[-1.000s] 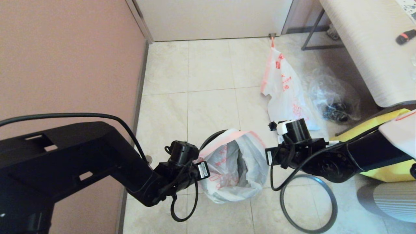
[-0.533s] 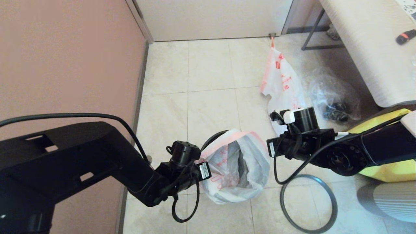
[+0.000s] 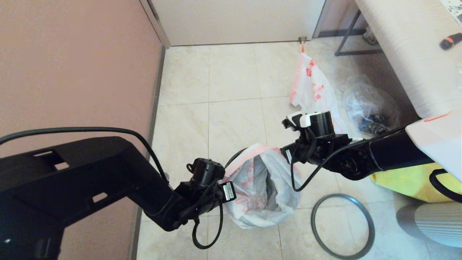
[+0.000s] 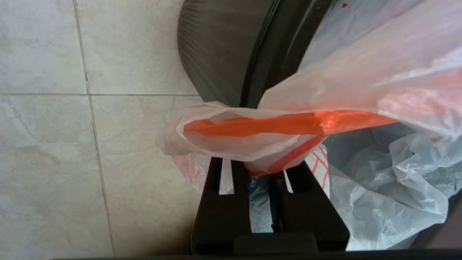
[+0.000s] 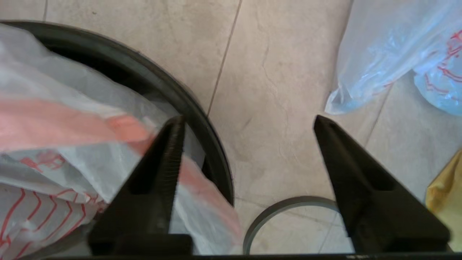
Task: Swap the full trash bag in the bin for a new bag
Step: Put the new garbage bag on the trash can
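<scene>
The black bin (image 3: 234, 155) stands on the floor tiles with the new bag (image 3: 260, 184) inside it, its mouth pulled open. My left gripper (image 4: 260, 166) is shut on the bag's orange hem (image 4: 274, 124) at the bin's left side, just outside the bin's wall (image 4: 216, 47). My right gripper (image 5: 249, 121) is open at the bin's right rim (image 5: 202, 119). One of its fingers (image 5: 169, 151) lies over the bag and the other hangs above bare floor. The bin's grey hoop (image 3: 341, 195) lies on the floor to the right. The full trash bag (image 3: 314, 90) stands by the door.
A clear plastic bag (image 3: 371, 108) lies beside the full bag. A yellow tote (image 3: 408, 178) sits under my right arm. A table (image 3: 408, 54) runs along the right and a pink wall (image 3: 72, 65) closes off the left.
My right gripper has opened and moved left and farther out, to the bin's right rim. The left gripper keeps its hold on the hem.
</scene>
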